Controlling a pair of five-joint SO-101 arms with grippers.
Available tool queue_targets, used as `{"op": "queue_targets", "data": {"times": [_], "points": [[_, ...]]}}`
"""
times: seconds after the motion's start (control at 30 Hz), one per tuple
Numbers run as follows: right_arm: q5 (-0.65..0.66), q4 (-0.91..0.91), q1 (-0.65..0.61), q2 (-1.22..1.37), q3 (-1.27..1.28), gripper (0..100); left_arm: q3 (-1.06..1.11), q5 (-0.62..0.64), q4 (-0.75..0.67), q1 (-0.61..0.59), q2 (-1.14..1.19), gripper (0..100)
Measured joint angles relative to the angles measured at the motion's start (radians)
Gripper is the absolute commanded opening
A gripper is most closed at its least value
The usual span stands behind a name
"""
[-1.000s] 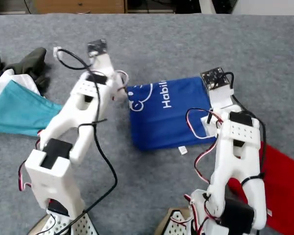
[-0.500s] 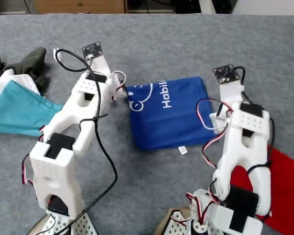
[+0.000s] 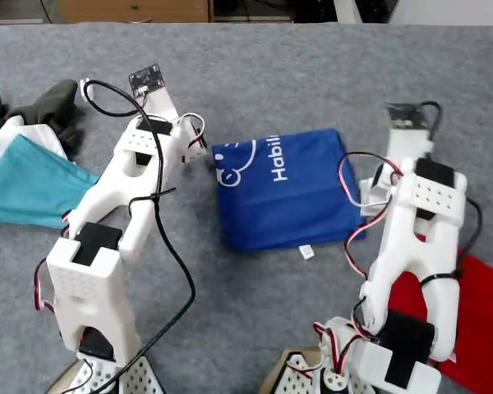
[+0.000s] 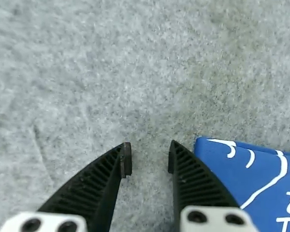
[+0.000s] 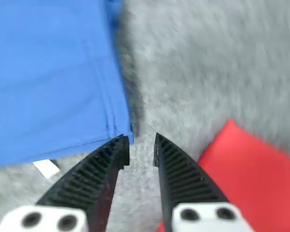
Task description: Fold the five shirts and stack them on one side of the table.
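Your table (image 3: 312,74) is covered in a grey, nubbly, felt-like cloth. In the middle lies the blue shirt (image 3: 283,189), folded into a flat, smooth near-square with white print toward one edge and a small white tag (image 3: 306,251) poking out at the near edge. The red shirt (image 3: 476,320) lies flat at the near right side. On the left side the teal shirt (image 3: 29,185) lies spread fairly smooth, with a white shirt (image 3: 4,135) and a crumpled dark green shirt (image 3: 53,103) bunched just beyond it. Your left gripper (image 4: 149,157) has black, ribbed, tapered fingers parted by a narrow gap. It holds nothing, and its tips are over bare felt just beside a corner of the blue shirt. Your right gripper (image 5: 140,145) is parted a little less and is also empty. Its tips are over the grey strip between the blue shirt's stitched edge and the red shirt's corner.
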Motion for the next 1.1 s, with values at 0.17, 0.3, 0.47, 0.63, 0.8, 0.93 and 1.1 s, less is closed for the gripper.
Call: {"op": "queue_targets", "data": {"times": [0.17,0.3,0.47,0.63,0.8,0.93,1.1], "points": [[-0.184,0.075,0.029,0.0,0.0,11.0,0.0,0.0,0.0,0.0,0.0,14],[-0.241,0.153,0.026,0.0,0.0,11.0,0.0,0.0,0.0,0.0,0.0,14],[-0.341,0.169,-0.048,0.0,0.0,21.4,0.0,0.0,0.0,0.0,0.0,14],[-0.511,0.127,-0.14,0.0,0.0,39.3,0.0,0.0,0.0,0.0,0.0,14],[-0.62,0.095,-0.201,0.003,0.0,39.7,0.0,0.0,0.0,0.0,0.0,14],[-0.681,0.02,-0.212,0.015,0.021,39.7,0.0,0.0,0.0,0.0,0.0,14],[-0.713,-0.1,-0.212,0.037,0.101,39.7,0.0,0.0,0.0,0.0,0.0,14]]}}
